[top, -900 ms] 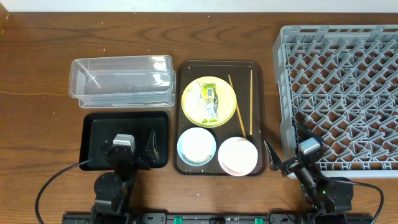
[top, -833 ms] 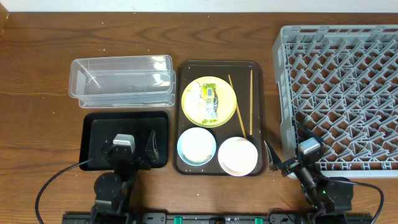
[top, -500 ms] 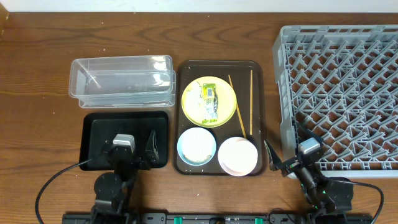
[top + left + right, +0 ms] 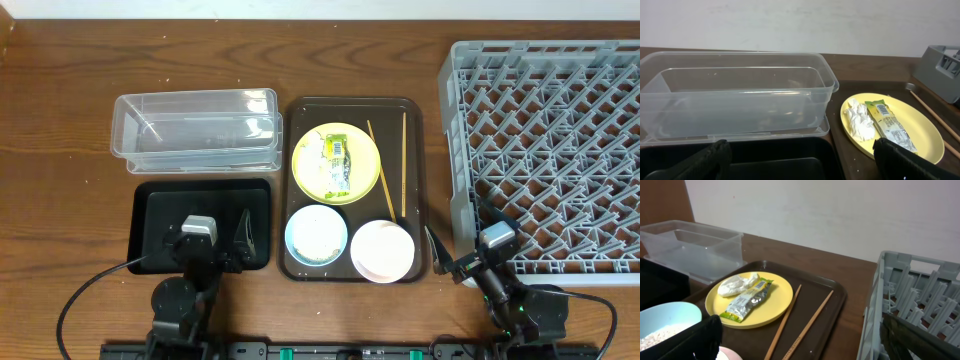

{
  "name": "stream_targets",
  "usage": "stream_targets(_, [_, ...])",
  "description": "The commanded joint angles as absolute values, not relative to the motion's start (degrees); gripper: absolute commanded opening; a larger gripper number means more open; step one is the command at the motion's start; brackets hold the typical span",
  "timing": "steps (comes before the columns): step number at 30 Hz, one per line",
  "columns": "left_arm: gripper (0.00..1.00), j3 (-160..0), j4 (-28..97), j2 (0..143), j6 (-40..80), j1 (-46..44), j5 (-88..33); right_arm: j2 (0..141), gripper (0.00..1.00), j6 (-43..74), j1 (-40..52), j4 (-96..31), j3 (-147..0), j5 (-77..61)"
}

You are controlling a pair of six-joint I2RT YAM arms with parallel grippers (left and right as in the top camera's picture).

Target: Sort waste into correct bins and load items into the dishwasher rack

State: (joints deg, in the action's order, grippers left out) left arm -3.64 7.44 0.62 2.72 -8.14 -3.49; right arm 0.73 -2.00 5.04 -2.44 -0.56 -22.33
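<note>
My left end effector is held up at the near edge of the bench, over the black tray, with its fingers spread wide and nothing between them. My right end effector is also at the near edge, by the near left corner of the dishwasher rack and just right of the brown serving tray. It too is spread open and empty.

The clear tub lies toward the far edge on the left half of the bench, just beyond the black tray, their long sides close together. The serving tray takes the middle of the bench and carries all the tableware. On its far half rests the yellow plate, and on the plate lie the yellow-green wrapper and, touching its left side, the crumpled tissue. On the near half stand two bowls side by side: the light blue bowl to the left, with whitish rice scraps in its bottom, and the white-pinkish bowl to the right. The two chopsticks lie on the serving tray right of the plate, one nearly straight, the other slanting along the plate's edge.

The rack fills the right side of the bench, reaching the far right corner — its lattice holds nothing.
</note>
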Motion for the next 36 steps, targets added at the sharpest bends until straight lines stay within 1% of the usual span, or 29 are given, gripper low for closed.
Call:
stream_targets(1, [0.93,-2.20,8.03,0.23,2.15,-8.08,-3.42,0.38,0.99,-2.22,4.56,-2.39,-0.32,-22.35])
stream_targets(23, [0.93,-2.20,7.99,0.23,2.17,-8.08,-3.44,0.38,0.99,-2.24,4.56,-1.02,-0.32,-22.35])
stream_targets(27, [0.93,-2.20,7.97,0.23,2.44,-8.08,-5.45,0.38,0.99,-2.20,4.56,-0.78,-0.32,-24.49])
stream_targets(36, [0.93,-2.22,7.55,0.23,12.53,-8.08,-8.78,0.38,0.99,-2.20,4.56,2.31,-0.32,-28.40])
